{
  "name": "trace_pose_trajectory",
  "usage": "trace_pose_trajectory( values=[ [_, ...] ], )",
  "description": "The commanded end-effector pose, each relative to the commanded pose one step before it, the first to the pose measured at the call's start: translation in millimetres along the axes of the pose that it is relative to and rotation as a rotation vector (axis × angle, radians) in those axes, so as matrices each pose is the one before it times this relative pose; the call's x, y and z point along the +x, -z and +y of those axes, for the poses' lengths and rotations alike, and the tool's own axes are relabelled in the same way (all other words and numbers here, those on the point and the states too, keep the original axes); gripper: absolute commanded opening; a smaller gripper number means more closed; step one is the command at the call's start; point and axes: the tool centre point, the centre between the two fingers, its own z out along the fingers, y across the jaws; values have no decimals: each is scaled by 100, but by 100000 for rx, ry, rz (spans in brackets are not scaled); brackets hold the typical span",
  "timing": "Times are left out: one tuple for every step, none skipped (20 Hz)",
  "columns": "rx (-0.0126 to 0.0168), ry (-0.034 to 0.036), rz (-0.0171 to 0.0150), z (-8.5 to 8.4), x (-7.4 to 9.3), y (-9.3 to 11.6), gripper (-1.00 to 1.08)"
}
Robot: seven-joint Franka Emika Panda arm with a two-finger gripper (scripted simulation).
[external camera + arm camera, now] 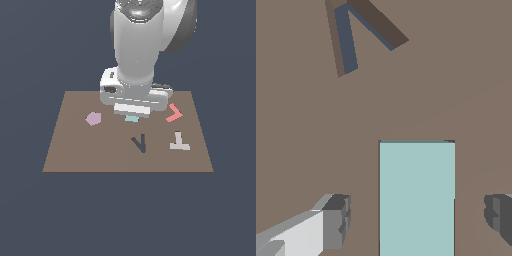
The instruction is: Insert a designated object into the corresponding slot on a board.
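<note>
The large flat brown rectangular board [75, 150] lies on a dark blue-grey ground, and everything else is placed against it. The white and grey robot arm [134, 45] comes down over the board's far middle part, and its gripper [132, 114] hangs low above the surface there.

In the wrist view the gripper's two fingers [336, 220] stand spread wide, one on each side of the small flat teal rectangular block [417, 200], with bare board between each fingertip and the block's long edges. Neither finger touches it. The block lies flat on the board, and its edges show thin dark lines around it (it seems to sit in the dark rectangular slot, but the slot itself is almost wholly covered, so I cannot tell how deep it sits). In the exterior view only a small strip of the teal block [131, 118] shows under the gripper.

Nearer the board's front edge than the block is a dark V-shaped cutout [139, 143]. A lilac pentagon piece [93, 118] lies toward the exterior view's left of the gripper. A red L-shaped piece [174, 114] and a pale grey T-shaped piece [179, 142] lie on the board toward the exterior view's right.
</note>
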Motion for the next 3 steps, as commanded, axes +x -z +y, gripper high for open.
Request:
trace_pose_trajectory(
  values=[
    [3, -2, 22, -2, 8, 0, 100],
    [0, 0, 0, 0, 0, 0, 100],
    [0, 0, 0, 0, 0, 0, 100]
  ],
)
